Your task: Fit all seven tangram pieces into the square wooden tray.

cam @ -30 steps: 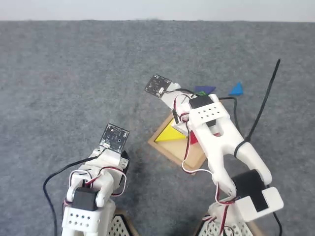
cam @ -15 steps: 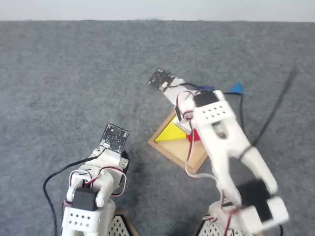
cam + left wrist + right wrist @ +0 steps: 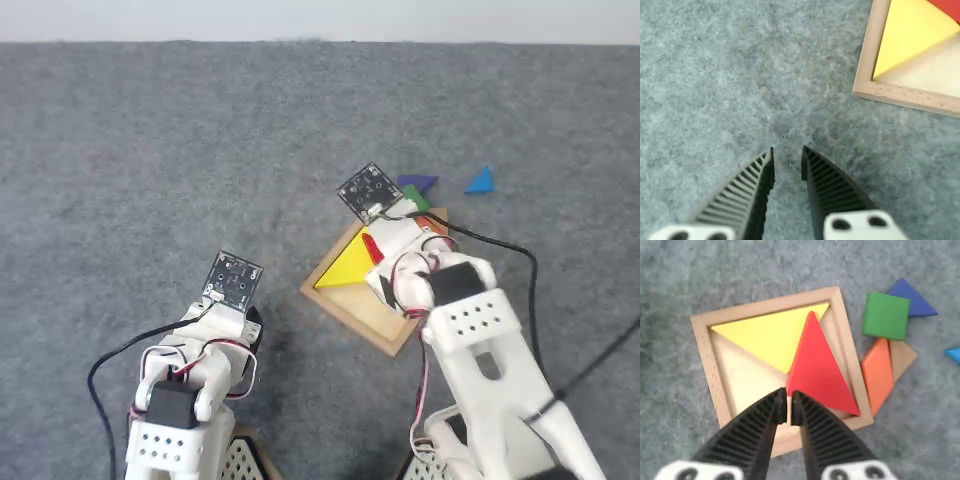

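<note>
Right arm pulled back a little. Right gripper now over square wooden tray, fingers almost together, holding nothing.

Large yellow triangle and large red triangle lie in tray.

Five left on table:
- green square, dark blue triangle, orange parallelogram, tan triangle beside tray edge
- light blue triangle farther off

Left gripper slightly parted, empty, near tray corner.

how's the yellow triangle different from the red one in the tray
The yellow triangle lies flat with its long side along the tray rim. The red triangle sits askew, its tip overlapping the yellow triangle. They also differ in colour. Both are large triangles of similar size in the tray.
</note>
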Tool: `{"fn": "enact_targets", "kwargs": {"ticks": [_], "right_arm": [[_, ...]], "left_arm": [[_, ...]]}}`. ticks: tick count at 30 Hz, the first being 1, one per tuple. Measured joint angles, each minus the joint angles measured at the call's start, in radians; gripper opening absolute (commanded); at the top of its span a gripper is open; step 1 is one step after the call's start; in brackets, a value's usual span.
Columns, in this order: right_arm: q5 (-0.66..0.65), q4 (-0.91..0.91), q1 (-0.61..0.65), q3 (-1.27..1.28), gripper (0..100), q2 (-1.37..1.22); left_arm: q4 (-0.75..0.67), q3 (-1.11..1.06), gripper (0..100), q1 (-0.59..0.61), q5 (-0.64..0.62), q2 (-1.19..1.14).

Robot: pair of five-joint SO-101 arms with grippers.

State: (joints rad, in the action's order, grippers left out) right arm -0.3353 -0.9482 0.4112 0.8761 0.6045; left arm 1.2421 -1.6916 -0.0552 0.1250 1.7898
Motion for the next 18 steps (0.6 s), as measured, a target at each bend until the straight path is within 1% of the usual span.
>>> {"fn": "enact_targets", "kwargs": {"ticks": [5, 11, 18], "right_arm": [[0.005, 0.124, -0.035, 0.000, 1.3, -0.241], [0.006, 0.143, -0.124, -0.091, 1.2, -0.470], [0.005, 0.155, -0.138, -0.167, 1.2, -0.552]], "left_arm": [[0.000, 0.000, 9, 0.000, 0.000, 0.000], [0.000, 0.000, 9, 0.000, 0.000, 0.000], [0.000, 0.000, 9, 0.000, 0.000, 0.000]]}}
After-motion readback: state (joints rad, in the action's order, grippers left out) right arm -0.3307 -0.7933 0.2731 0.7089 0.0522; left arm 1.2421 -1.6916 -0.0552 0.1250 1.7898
